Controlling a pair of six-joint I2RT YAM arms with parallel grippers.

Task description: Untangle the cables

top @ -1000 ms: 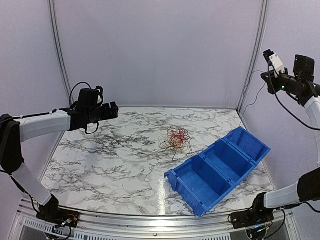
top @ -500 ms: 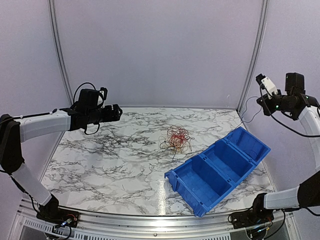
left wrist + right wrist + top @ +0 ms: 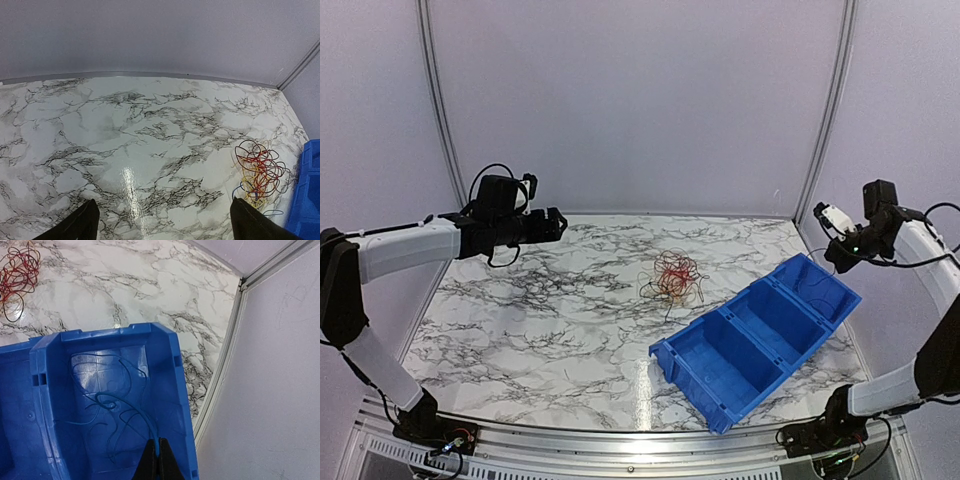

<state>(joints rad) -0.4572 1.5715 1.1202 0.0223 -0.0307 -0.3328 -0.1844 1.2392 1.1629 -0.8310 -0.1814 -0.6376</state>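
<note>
Pinching a dark blue cable (image 3: pixel 106 398), the right jaws show only tips.

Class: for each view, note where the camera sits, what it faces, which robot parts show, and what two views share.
Top external: above and behind the arms, looking down on the marble table; both arms, left hand, right hand show.
Left wrist: on the left arm, facing across the table toward the cable tangle; its spread fingers show.
Right wrist: over the blue bin, facing down at a blue cable inside; its closed fingers show.
Shared: all three see tangle and bin.
</note>
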